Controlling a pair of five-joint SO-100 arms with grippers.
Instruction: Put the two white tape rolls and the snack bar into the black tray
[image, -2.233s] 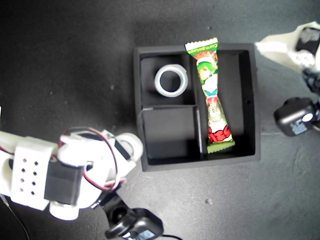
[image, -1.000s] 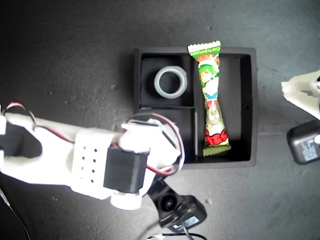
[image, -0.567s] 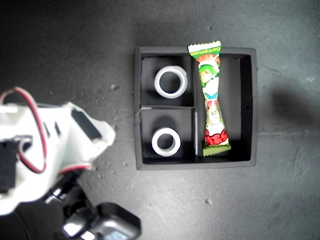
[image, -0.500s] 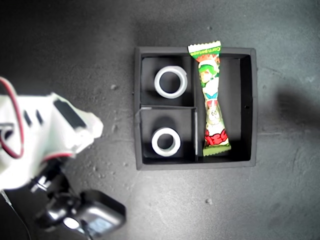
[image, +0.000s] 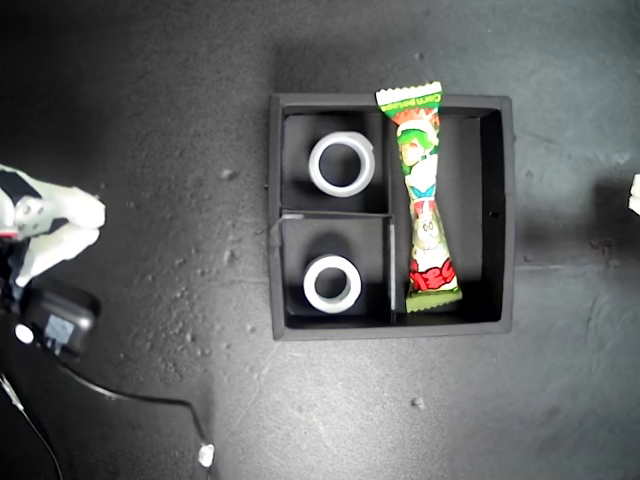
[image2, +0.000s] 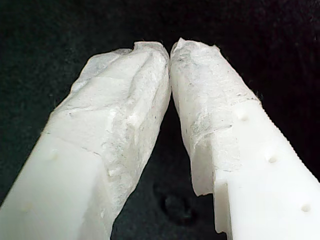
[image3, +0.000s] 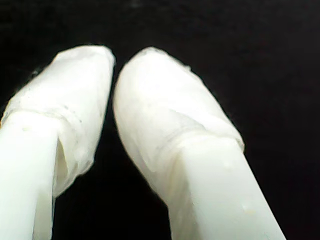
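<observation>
The black tray (image: 390, 329) sits in the middle of the exterior view. One white tape roll (image: 315, 165) lies flat in its upper small compartment, and a second white tape roll (image: 309, 284) lies flat in the lower one. The snack bar (image: 422, 190) lies lengthwise in the long compartment, one crimped end resting over the tray's top wall. My first gripper (image2: 170, 50) is shut on nothing, tips touching over dark surface. My second gripper (image3: 114, 62) is likewise shut and empty. The wrist views do not show which arm is which.
An arm's white end (image: 50, 222) sits at the exterior view's left edge, with its black camera (image: 55, 320) below it and a thin cable (image: 130, 398) trailing across the dark mat. A white sliver of the other arm (image: 635, 195) shows at the exterior view's right edge.
The arm at the exterior view's left reached over the tray, left the second roll in the lower small compartment, and pulled back to the left edge. The other arm withdrew to the right edge.
</observation>
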